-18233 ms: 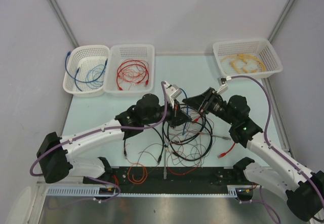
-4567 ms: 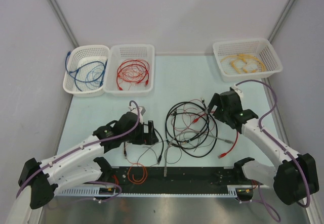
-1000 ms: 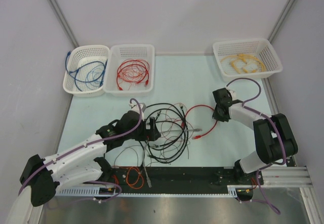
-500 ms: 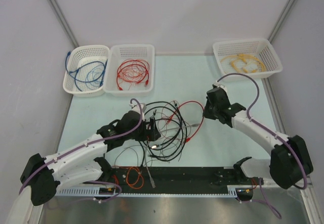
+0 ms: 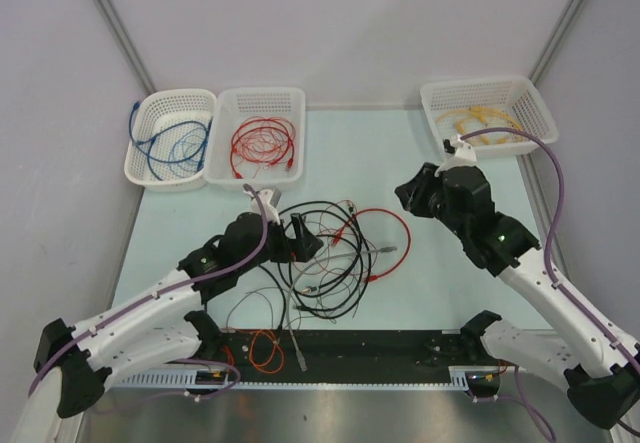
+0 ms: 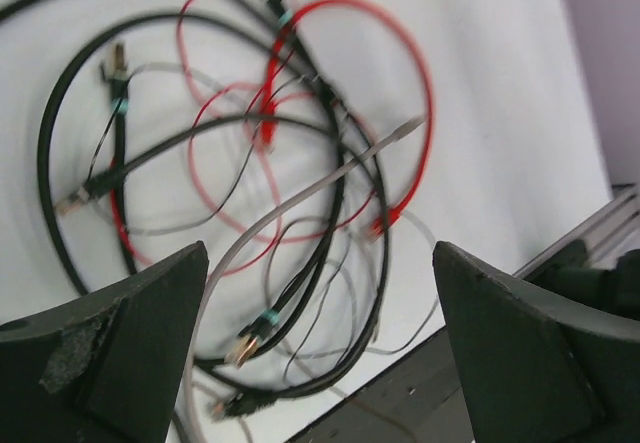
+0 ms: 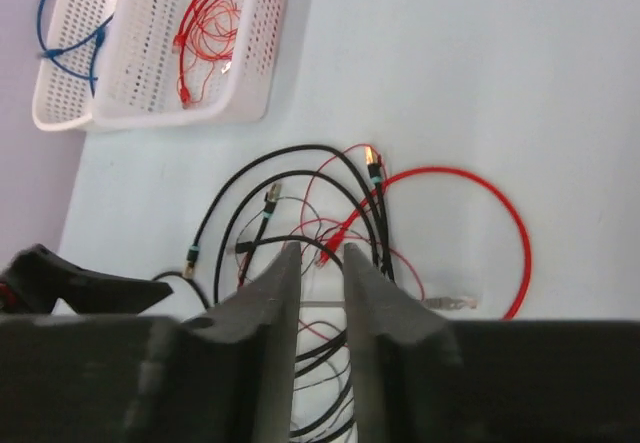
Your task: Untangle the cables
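At the far left of the pale green table (image 5: 360, 153), a white perforated plastic basket (image 5: 178, 94) is seen to hold loose blue cables (image 5: 165, 143). Just beside it, a second white perforated basket (image 5: 260, 92) holds thin red cables (image 5: 262, 143). The sorting is by colour, so each freed strand is probably meant for its matching basket.

Below these baskets, the left gripper (image 6: 320, 258) is held low over the jumble with its jaws spread fully and nothing between them. The pose is judged to be a readiness to pin or take a strand.

The tangled cables (image 5: 330, 253), black, grey and thin reddish wires with small plug ends, lie on the table between the two arms. A thick red cable loop (image 5: 400, 225) is spread out at the jumble's right side, though its near end is crossed by the other strands.

The right gripper (image 7: 322, 253) is held raised and well apart from the jumble. Its jaws are parted only narrowly and nothing is grasped. At the far right, a third white perforated basket (image 5: 497, 147) holds pale yellow cables (image 5: 480, 123).
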Controlling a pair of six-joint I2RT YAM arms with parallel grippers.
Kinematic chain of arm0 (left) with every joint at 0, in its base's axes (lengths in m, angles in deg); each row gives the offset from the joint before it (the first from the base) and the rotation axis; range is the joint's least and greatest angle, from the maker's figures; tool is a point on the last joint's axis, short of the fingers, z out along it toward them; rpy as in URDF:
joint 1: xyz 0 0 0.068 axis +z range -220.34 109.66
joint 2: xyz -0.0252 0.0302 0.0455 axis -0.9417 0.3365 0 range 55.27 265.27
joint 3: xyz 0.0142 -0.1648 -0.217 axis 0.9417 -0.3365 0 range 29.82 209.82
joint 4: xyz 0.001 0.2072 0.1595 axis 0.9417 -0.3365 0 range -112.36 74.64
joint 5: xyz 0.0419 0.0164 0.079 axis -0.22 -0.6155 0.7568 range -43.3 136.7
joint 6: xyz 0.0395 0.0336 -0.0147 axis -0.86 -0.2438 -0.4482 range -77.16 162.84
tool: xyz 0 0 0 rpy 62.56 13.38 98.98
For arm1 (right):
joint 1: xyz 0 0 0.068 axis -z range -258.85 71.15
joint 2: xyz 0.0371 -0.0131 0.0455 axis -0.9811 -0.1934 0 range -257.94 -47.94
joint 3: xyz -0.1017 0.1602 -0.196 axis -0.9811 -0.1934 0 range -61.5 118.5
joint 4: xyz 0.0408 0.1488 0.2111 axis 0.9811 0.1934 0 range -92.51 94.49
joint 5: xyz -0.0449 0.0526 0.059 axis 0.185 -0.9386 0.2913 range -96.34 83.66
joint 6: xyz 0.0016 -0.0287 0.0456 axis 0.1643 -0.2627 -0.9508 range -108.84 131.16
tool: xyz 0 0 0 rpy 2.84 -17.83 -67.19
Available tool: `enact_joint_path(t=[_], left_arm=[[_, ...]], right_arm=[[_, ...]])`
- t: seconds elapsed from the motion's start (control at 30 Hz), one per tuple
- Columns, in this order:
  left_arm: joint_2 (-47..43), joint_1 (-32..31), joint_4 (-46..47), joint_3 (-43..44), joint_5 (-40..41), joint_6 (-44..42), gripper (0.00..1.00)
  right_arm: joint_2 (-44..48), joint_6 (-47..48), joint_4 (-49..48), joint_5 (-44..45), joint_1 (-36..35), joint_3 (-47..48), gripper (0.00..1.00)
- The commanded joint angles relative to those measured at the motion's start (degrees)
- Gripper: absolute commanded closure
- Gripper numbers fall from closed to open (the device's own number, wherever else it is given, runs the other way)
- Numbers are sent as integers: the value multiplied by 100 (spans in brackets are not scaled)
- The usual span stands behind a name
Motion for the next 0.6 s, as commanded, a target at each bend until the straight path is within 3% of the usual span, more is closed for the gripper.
enact_joint_path(t=[0.0,0.1,0.3,0.57], left_arm=[[-105,-21,857,311,-40,-188,0],[203,-21,726,408,-180,-180,0],[292,-12,988,-92,-400,259,0],[300,-13,883,-154,-391,304,1]], right_arm=[[-495,251,619,92,13,278,53],[-883,217,974,276,5,139,41],[-1059,-144,448,101,-57,-714,31],[-1911,-276,53,303,22,-1444,35]])
